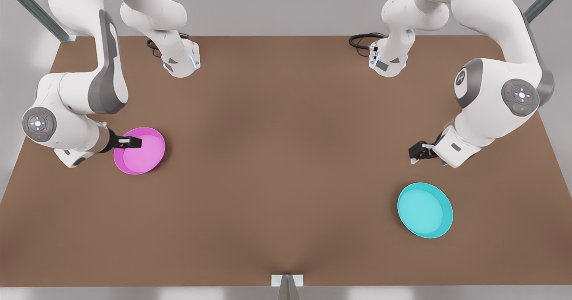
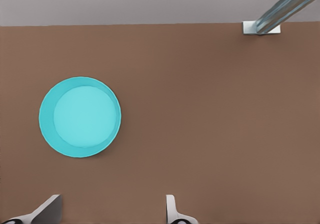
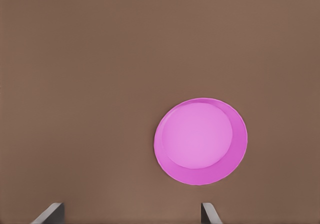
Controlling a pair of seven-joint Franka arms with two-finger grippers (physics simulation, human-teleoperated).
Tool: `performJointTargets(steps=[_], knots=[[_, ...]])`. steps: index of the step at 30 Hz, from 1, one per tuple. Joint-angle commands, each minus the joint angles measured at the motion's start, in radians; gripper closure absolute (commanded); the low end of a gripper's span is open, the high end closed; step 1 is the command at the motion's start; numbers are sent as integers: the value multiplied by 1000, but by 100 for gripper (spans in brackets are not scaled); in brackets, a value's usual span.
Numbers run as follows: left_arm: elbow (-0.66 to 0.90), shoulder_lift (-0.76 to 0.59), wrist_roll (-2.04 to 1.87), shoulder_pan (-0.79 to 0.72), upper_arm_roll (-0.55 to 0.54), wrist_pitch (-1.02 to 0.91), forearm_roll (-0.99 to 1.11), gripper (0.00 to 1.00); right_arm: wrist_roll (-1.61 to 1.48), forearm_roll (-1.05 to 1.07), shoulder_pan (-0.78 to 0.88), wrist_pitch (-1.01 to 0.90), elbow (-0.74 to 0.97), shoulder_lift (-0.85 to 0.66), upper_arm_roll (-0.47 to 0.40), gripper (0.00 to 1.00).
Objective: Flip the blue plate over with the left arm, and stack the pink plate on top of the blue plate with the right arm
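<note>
Right now your left gripper (image 1: 416, 153) hangs spread apart above the table (image 1: 277, 166) near the rim-up blue plate (image 1: 425, 210); your right gripper (image 1: 129, 142), fingers also apart, hovers over the pink plate (image 1: 142, 153).

The right claw (image 1: 129, 142) hangs over the pink plate (image 1: 143, 157); the left claw (image 1: 418, 152) is near the blue plate (image 1: 424, 210).

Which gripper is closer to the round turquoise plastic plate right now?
The left gripper: it hovers just beyond the round turquoise plastic plate, fingers open. The right gripper is across the table, over the round pink plastic plate.
</note>
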Motion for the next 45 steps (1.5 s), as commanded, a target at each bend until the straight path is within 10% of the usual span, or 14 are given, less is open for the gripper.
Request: performJointTargets(steps=[1,11,26,28,37,39,45], knots=[[0,3,1,2,0,-1,0,0,0,0,-1,0,0,0,0,0],[15,393,320,398,-18,152,-229,0,0,0,2,0,0,2,0,0],[17,646,321,453,-64,506,-238,1,2,-5,2,-3,6,3,2,0],[18,644,321,455,-64,503,-236,48,3,-3,4,-5,6,3,2,0],[11,646,305,458,-71,511,-236,63,0,-11,-4,-34,26,11,2,0],[8,646,305,458,-71,522,-236,79,0,-11,1,-34,26,11,2,0],[8,652,309,458,-71,525,-232,79,0,-11,-1,-34,26,15,2,0]])
